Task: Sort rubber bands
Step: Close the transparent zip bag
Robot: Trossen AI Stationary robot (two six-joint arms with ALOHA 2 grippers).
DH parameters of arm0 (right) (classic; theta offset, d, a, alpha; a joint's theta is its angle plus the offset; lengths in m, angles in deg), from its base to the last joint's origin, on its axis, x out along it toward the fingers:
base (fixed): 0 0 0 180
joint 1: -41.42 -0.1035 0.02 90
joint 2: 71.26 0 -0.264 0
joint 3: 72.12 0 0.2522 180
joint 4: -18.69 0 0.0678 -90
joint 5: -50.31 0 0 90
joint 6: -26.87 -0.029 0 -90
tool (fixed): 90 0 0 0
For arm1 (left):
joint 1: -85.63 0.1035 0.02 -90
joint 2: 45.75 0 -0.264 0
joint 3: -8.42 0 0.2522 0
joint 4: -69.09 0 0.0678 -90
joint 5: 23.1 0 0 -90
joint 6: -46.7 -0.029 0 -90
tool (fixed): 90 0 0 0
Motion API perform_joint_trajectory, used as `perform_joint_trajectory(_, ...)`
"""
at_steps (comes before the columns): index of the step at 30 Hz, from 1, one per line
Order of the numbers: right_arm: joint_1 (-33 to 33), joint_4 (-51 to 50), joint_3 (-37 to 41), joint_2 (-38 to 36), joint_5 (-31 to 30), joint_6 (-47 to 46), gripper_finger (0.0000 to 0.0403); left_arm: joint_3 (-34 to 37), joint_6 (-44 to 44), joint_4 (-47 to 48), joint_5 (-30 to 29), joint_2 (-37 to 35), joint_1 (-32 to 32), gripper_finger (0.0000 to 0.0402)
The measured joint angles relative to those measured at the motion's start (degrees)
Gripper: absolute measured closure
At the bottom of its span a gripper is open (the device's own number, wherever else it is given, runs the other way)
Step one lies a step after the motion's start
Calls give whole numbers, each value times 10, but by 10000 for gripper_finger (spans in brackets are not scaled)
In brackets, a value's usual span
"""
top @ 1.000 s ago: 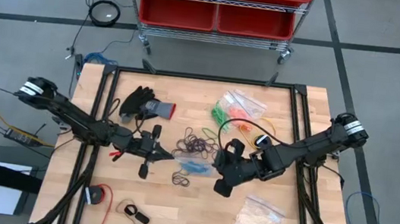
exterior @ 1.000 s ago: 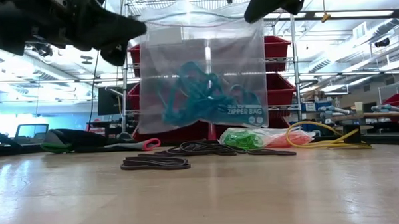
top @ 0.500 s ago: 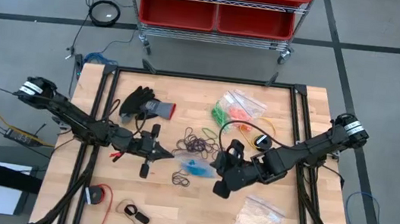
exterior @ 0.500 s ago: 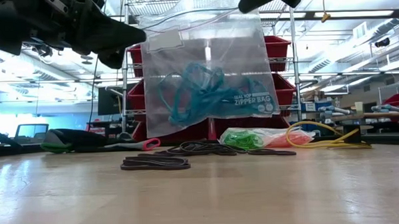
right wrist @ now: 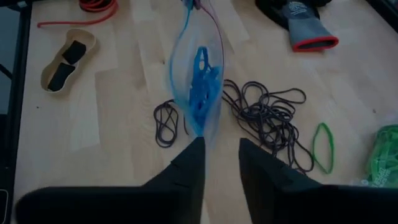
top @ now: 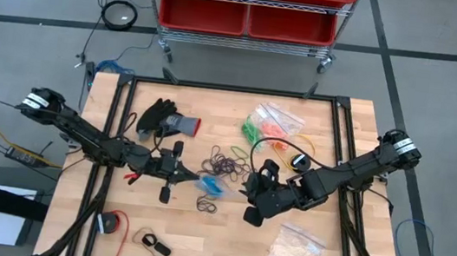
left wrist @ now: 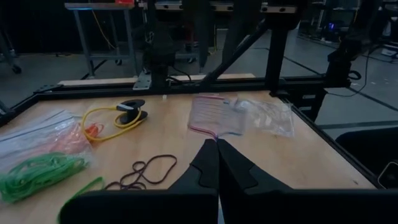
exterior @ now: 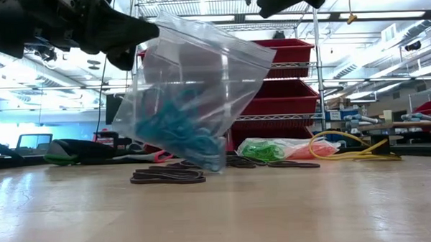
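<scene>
Fingers: left gripper [top: 190,176] pinched on clear bag [exterior: 193,93] corner, right gripper [top: 249,189] parted, empty | high: both arms reach inward, well above the table | low: bag tilts, blue rubber bands [exterior: 174,131] inside | right wrist: black rubber bands [right wrist: 264,118] on table [right wrist: 112,112].

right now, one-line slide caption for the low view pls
Left claw dangles a clear bag of blue rubber bands over black bands on the table.
</scene>
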Motion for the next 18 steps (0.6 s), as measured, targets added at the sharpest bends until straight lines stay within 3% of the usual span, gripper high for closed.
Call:
perform_joint_trajectory(6,0,17,0,0,3,1,265,0,0,3,13,0,0,401)
perform_joint_trajectory(12,0,119,0,0,18,74,245,-17,-2,9,19,0,0,401)
perform_joint_trajectory(18,0,45,0,3,18,70,246,-43,-16,71,20,0,0,401)
